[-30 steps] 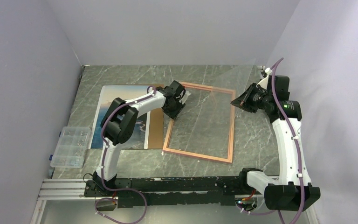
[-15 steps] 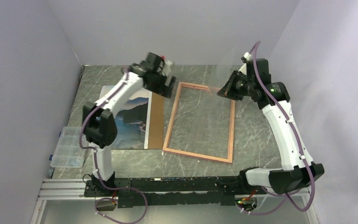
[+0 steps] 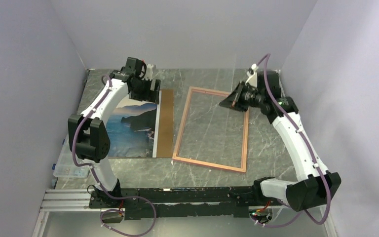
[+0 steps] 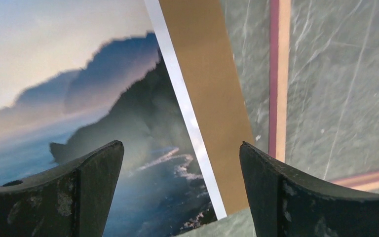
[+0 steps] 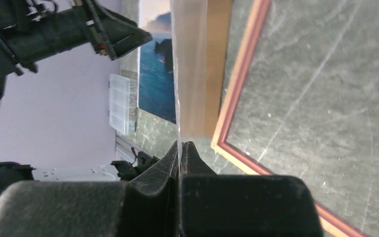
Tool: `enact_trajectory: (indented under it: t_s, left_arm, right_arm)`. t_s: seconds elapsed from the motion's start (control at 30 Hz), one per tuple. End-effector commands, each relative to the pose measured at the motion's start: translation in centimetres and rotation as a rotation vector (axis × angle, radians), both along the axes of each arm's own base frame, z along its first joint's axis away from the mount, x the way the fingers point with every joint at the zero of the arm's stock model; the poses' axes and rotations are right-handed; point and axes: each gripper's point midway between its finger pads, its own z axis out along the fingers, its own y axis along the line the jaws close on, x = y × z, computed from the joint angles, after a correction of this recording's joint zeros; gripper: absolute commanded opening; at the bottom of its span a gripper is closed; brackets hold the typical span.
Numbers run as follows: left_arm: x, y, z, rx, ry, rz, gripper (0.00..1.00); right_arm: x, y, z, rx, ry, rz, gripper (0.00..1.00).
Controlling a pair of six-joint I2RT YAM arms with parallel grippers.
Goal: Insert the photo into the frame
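The frame (image 3: 180, 133) lies flat mid-table with bare marble showing through its opening; its pink and wood border (image 4: 279, 74) runs along the right of the left wrist view. The photo (image 3: 131, 128), a blue coastal print, lies face up to the left of it on a brown backing board (image 3: 165, 123). My left gripper (image 3: 148, 89) hovers open over the photo's (image 4: 79, 98) far right edge, nothing between its fingers (image 4: 179, 144). My right gripper (image 3: 229, 102) is above the frame's far right corner, shut (image 5: 180, 144) on a thin clear pane (image 5: 176, 74) held on edge.
A clear plastic organiser box (image 3: 71, 155) sits at the table's left edge, partly behind my left arm's elbow. Walls close in the left, back and right. The black rail (image 3: 177, 195) with both arm bases runs along the near edge.
My left gripper has left the frame's far left corner, swung back and left over the photo, and opened. My right gripper has moved left and farther back, still holding the pane.
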Motion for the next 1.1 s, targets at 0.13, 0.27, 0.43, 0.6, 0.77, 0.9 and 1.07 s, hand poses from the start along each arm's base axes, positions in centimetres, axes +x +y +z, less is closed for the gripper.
enact_trajectory:
  t_s: [0.13, 0.27, 0.43, 0.6, 0.77, 0.9, 1.07]
  left_arm:
    - [-2.4, -1.8, -4.4, -0.038, 0.096, -0.075, 0.87]
    - [-3.1, -3.0, -5.3, -0.019, 0.109, -0.123, 0.85]
    - [-3.8, -5.2, -6.3, -0.01, 0.124, -0.184, 0.84]
    - [-4.3, -7.0, -8.0, 0.015, 0.148, -0.238, 0.8]
    - [-4.4, -8.4, -9.7, 0.024, 0.177, -0.273, 0.7]
    - [-4.3, -9.3, -10.3, 0.032, 0.181, -0.293, 0.69]
    - [-4.5, -10.2, -11.1, 0.048, 0.186, -0.313, 0.67]
  right_arm:
    - [0.5, -2.1, -7.4, 0.131, 0.063, -0.017, 0.0]
    - [0.7, -3.8, -9.3, 0.061, 0.081, -0.039, 0.0]
    - [1.0, -5.2, -11.0, -0.036, 0.09, -0.043, 0.0]
    - [1.5, -6.2, -12.0, -0.12, 0.071, -0.036, 0.0]
    - [2.1, -6.3, -12.5, -0.141, 0.06, -0.021, 0.0]
    - [2.5, -6.7, -13.2, -0.159, 0.074, -0.037, 0.0]
    - [3.0, -7.3, -14.4, -0.197, 0.114, -0.048, 0.0]
